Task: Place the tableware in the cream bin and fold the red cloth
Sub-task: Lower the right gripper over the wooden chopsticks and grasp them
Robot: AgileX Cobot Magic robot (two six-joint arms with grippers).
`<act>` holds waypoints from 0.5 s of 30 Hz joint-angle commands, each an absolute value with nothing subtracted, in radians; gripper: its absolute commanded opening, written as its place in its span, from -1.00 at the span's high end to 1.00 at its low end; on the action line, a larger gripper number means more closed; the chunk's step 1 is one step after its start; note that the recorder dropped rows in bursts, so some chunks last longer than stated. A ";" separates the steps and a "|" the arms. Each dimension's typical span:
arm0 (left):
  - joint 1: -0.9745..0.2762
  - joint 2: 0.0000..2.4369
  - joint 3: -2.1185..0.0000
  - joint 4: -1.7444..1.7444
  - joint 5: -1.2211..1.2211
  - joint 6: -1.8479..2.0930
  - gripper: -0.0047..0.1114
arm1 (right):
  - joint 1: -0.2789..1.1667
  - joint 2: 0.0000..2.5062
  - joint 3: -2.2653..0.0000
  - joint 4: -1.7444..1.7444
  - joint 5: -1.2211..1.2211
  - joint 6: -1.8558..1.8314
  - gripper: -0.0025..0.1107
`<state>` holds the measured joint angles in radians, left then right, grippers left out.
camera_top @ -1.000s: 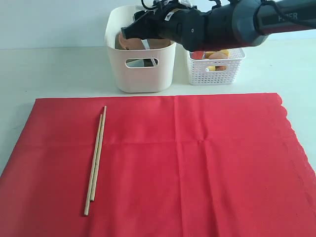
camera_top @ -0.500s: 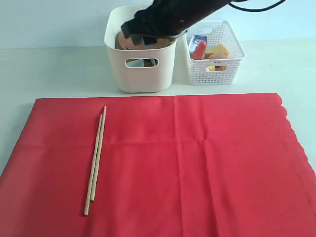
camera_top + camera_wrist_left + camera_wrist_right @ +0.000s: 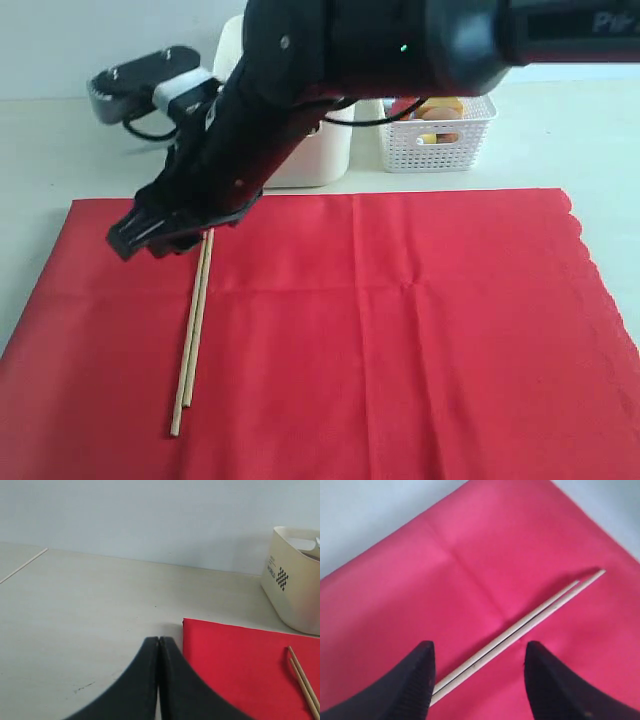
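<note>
- A pair of slim wooden chopsticks point(image 3: 192, 335) lies side by side on the left part of the cloth, running from the near side towards the far side. The two sticks are touching or nearly touching.
- Under them, a large bright red fabric cloth point(image 3: 400, 340) is spread flat and unfolded. It has faint crease lines and a scalloped edge on the right.
- The right gripper point(image 3: 160, 240), black, reaches across to the far end of the chopsticks. In the right wrist view its two fingers point(image 3: 412, 680) stand well apart, one on each side of the pair, gripping nothing. They do not touch the cloth.
- The tall cream plastic bin point(image 3: 330, 160) stands just beyond the cloth's far edge, mostly hidden behind the right arm.
- A lower white lattice-sided basket point(image 3: 440, 145) sits just to the bin's right, with yellow and orange items inside.
- The left gripper point(image 3: 158, 641) rests over the pale table point(image 3: 75, 620), just off the cloth's corner. Its black fingers are pressed together with nothing between them.
</note>
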<state>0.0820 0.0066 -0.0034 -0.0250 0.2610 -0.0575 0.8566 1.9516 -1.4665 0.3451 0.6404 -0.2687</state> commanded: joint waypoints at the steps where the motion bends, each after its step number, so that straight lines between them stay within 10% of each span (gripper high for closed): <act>1: 0.077 0.000 0.000 -0.032 0.258 -0.055 0.88 | 0.889 2.011 -1.473 0.338 0.661 -0.255 0.02; 15: 0.077 0.000 0.000 -0.032 0.258 -0.055 0.88 | 0.895 2.151 -1.473 0.306 0.661 -0.067 0.02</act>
